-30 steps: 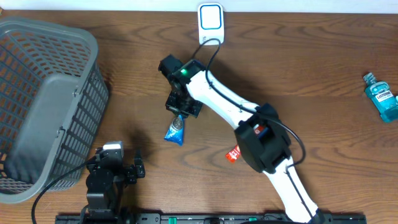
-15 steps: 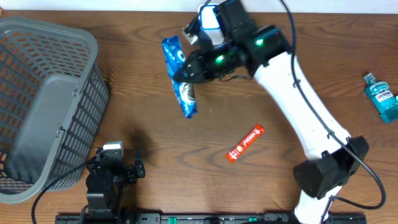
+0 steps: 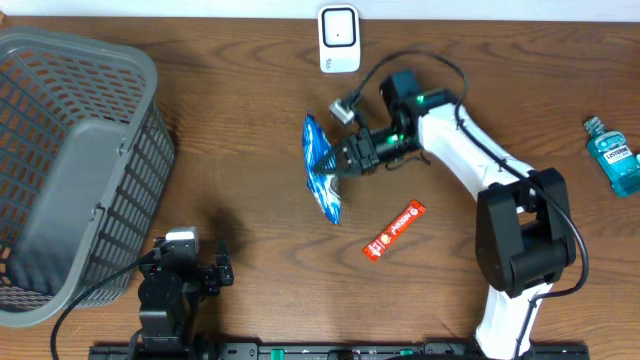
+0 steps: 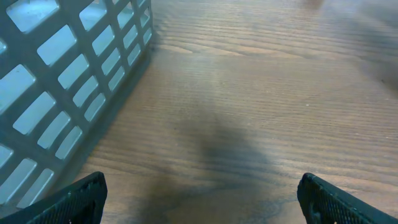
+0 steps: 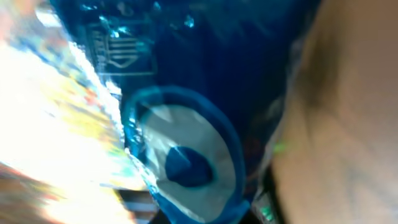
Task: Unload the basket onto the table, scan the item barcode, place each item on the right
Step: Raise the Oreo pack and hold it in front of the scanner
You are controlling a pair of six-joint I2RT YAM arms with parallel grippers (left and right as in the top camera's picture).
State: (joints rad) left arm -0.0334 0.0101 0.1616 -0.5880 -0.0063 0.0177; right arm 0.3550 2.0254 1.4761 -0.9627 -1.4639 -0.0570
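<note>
A blue snack packet point(image 3: 322, 172) hangs over the middle of the table, and my right gripper point(image 3: 350, 160) is shut on its right edge. Blurred, the packet point(image 5: 186, 118) fills the right wrist view, with a small printed mark near its top; the jaws are hidden behind it. The white scanner point(image 3: 339, 38) stands at the back edge, well behind the packet. My left gripper point(image 4: 199, 202) stands open over bare wood beside the basket, nothing between its fingertips point(image 4: 81, 196). The left arm point(image 3: 170, 285) rests at the front left.
A grey slatted basket point(image 3: 70, 160) takes up the left side, and its wall point(image 4: 68, 81) is close on the left of the left gripper. A red snack bar point(image 3: 394, 230) lies right of centre. A blue mouthwash bottle point(image 3: 612, 155) lies at the far right.
The right arm raised the packet from the table toward the scanner, then brought it back down and rightward to the table's middle. The left arm has not moved.
</note>
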